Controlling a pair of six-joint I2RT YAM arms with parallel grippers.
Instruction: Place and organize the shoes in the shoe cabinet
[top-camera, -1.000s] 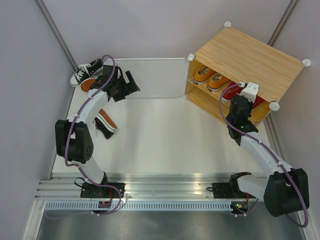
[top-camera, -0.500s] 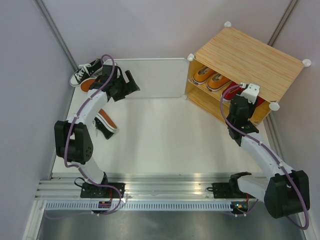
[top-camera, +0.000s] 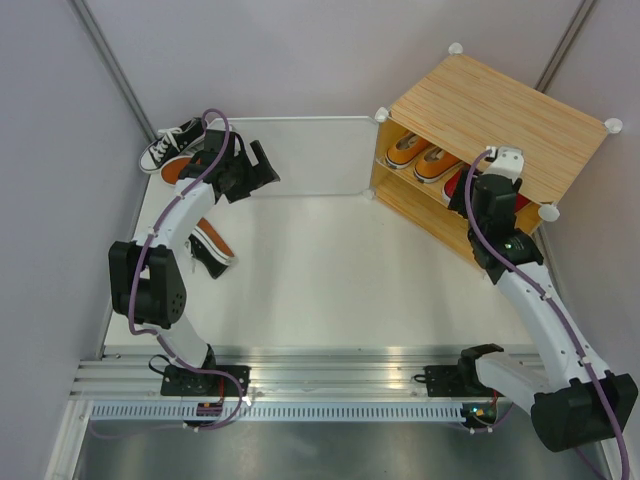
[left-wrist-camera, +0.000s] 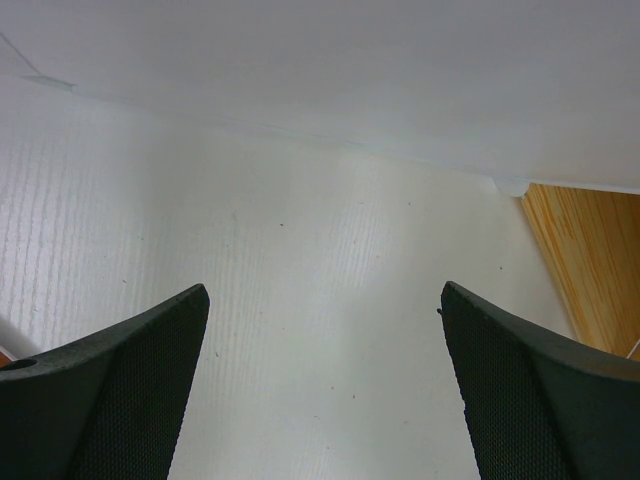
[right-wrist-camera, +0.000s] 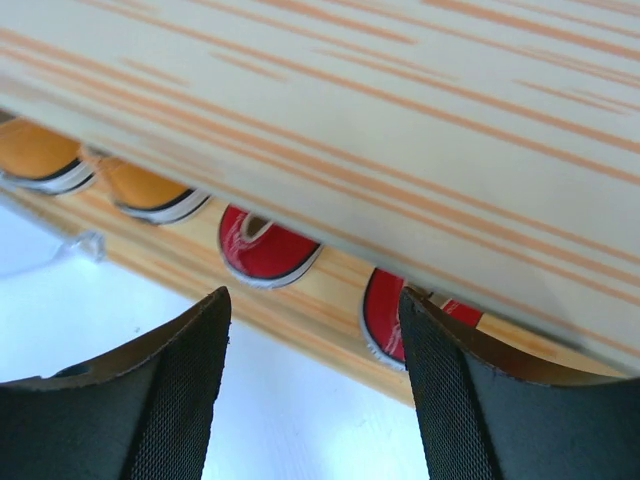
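Top external view: we see a white bench (top-camera: 320, 270) with two arms mounted at its near edge. The shoe cabinet (top-camera: 500, 110), with a light wood-grain top, stands at the far right corner. Its frosted door panel (top-camera: 300, 155) stands open and upright on the bench beside it. Two orange sneakers (top-camera: 410, 148) sit side by side inside the cabinet, and red sneakers (top-camera: 458, 184) sit just to their right, partly hidden by the right arm (top-camera: 530, 290), which reaches to the cabinet's open front. At the far left, a black sneaker (top-camera: 172, 143) lies by the wall, touching a second sneaker (top-camera: 178, 168) that shows orange-brown. A third sneaker (top-camera: 210, 245), dark with an orange-brown outsole, lies partly under the left arm (top-camera: 175, 225). The left end effector (top-camera: 265, 165) hovers in front of the door panel, released and holding nothing.

Left wrist view: we see its two dark fingers (left-wrist-camera: 120, 390) spread wide over bare white bench. The cabinet's wood edge shows at the right.

Right wrist view: the right end effector (right-wrist-camera: 312, 300) is released, its fingers (right-wrist-camera: 160, 390) apart with nothing between them. Beyond them, the red and orange sneakers stand in a row on the cabinet's wooden shelf (right-wrist-camera: 335, 285), under the blurred top panel.
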